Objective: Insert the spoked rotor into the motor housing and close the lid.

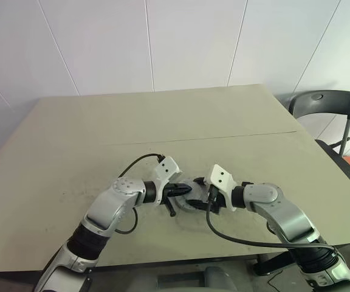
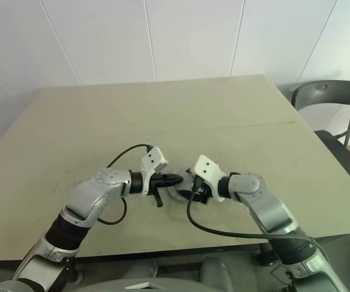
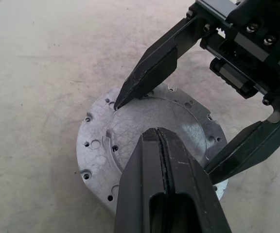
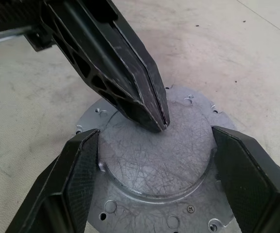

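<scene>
Looking down over both arms, we see the lid (image 3: 130,141) lying flat on the beige surface (image 1: 72,158), near its front edge and between the two hands. It is a grey-silver metal disc with a scalloped outer edge, small holes and notches round its flange, and a raised round centre covered in fine scratches. Below its rim, in the left wrist view, a pale side wall shows, so the lid sits a little above the surface on something we cannot make out; neither copper windings nor a spoked wheel can be told from what lies under the disc.

Our left hand (image 4: 154,119) has its two black fingers pressed together, holding nothing, with the joined tip just over the raised centre of the lid; whether it touches the metal we cannot tell. Our right hand (image 4: 154,160) is spread wide, one finger (image 4: 77,170) at each side of the raised centre, with the tips close against the flange. Whether they press on the lid is unclear.

From the head views the lid is mostly covered by the two hands, and only a grey sliver shows. A dark chair (image 1: 324,106) stands beyond the right edge of the surface, partly cut off.
</scene>
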Robot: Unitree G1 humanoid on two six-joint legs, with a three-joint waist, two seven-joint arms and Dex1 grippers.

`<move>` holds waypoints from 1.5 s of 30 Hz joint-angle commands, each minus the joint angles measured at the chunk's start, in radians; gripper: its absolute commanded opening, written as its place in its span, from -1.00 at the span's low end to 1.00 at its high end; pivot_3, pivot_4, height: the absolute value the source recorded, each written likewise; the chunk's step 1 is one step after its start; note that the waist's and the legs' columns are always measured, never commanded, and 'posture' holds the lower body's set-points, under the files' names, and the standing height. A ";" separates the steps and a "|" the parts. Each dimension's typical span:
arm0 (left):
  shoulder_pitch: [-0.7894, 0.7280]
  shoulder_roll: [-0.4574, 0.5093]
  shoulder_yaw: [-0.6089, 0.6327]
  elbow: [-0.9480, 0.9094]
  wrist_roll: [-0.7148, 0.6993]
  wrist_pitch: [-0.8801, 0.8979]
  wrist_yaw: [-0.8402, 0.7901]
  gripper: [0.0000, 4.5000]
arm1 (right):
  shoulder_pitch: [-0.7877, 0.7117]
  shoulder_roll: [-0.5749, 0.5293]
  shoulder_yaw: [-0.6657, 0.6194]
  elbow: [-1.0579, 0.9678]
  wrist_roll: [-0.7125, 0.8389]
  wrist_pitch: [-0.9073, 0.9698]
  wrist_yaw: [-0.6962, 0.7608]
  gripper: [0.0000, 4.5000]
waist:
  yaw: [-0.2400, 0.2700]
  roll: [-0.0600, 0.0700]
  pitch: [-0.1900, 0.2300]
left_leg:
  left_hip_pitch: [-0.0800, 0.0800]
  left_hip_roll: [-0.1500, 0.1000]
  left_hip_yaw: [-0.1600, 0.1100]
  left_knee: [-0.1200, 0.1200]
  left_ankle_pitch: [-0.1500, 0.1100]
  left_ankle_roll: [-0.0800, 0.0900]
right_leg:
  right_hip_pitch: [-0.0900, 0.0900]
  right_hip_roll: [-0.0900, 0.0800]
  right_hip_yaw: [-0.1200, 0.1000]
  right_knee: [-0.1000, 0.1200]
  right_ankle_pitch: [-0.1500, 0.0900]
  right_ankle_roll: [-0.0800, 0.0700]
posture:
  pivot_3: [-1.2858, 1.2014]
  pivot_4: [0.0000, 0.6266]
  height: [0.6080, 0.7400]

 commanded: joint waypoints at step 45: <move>-0.169 -0.131 0.231 0.777 -0.005 -0.716 -0.292 -1.00 | -0.039 -0.043 -0.234 0.008 0.306 0.395 0.011 0.99 | -0.002 -0.005 -0.005 | -0.003 0.000 0.001 -0.001 0.000 0.000 | -0.005 -0.001 0.000 -0.001 0.005 0.000 | 0.03 -1.00 1.00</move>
